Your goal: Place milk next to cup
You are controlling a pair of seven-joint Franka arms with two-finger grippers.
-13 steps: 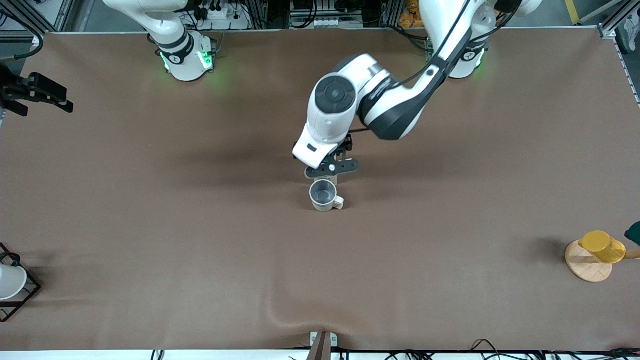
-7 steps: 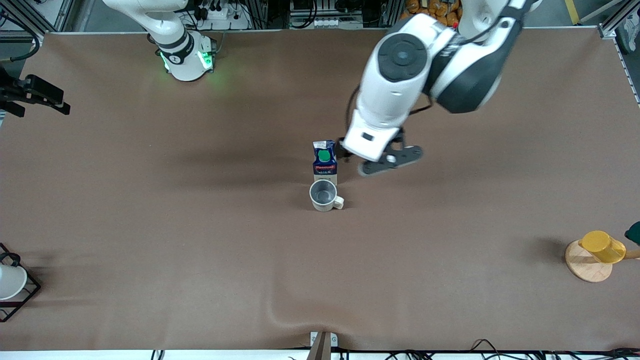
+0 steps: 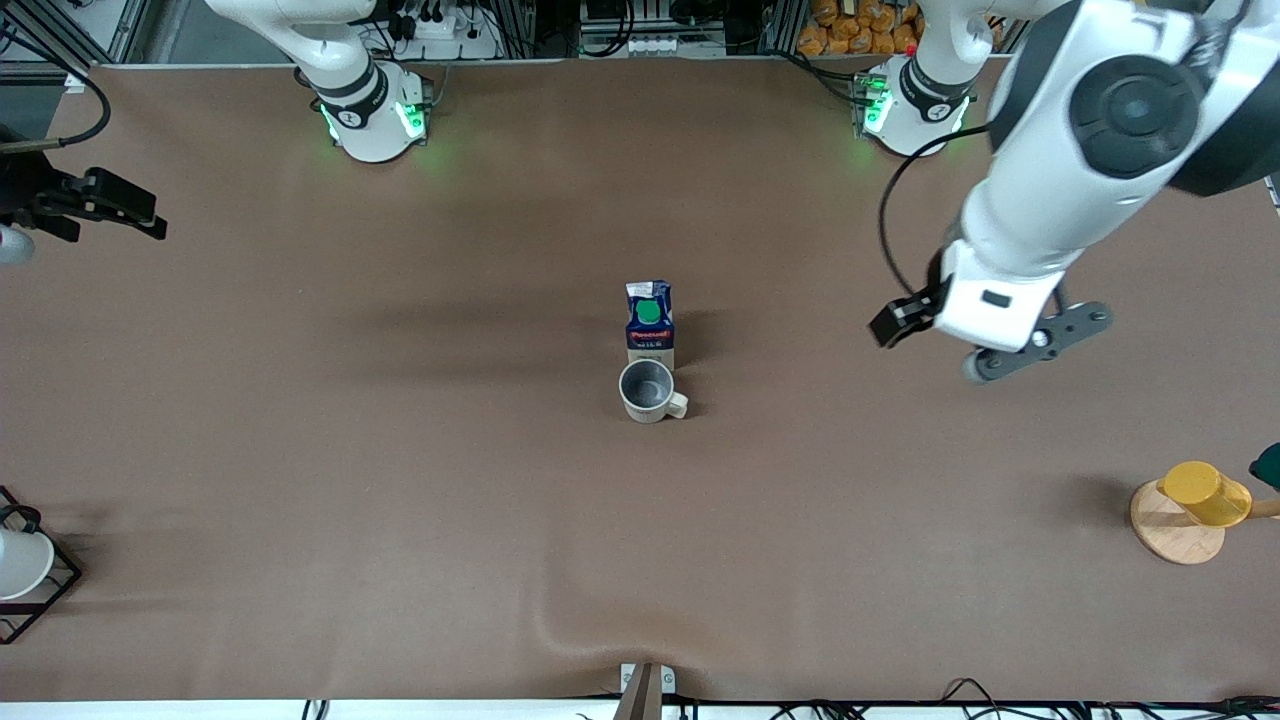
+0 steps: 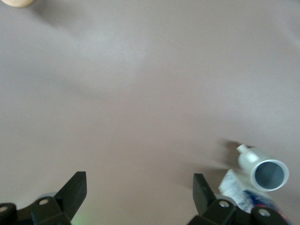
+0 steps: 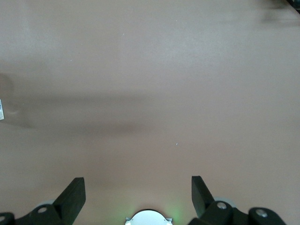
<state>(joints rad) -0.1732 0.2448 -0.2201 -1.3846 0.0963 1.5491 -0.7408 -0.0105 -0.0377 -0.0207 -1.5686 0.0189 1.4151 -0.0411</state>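
Note:
The milk point(image 3: 650, 322), a dark blue carton with a green cap, stands upright on the brown table. It is right beside the cup point(image 3: 647, 390), just farther from the front camera. The cup is a cream-white mug with a grey inside. My left gripper point(image 3: 1035, 345) is open and empty, up in the air over bare table toward the left arm's end. The left wrist view shows its open gripper point(image 4: 138, 197) with the cup point(image 4: 265, 171) and milk point(image 4: 241, 194) off to one side. My right gripper point(image 3: 125, 213) waits at the right arm's end, and the right wrist view shows it point(image 5: 137, 197) open and empty.
A yellow cup point(image 3: 1203, 492) hangs on a wooden mug stand near the left arm's end. A white cup in a black wire frame point(image 3: 22, 568) sits at the right arm's end. The cloth has a wrinkle point(image 3: 560, 620) near the front edge.
My left gripper let go of the milk beside the cup, rose, and swung away toward the left arm's end. The milk stays standing. The right gripper barely moved.

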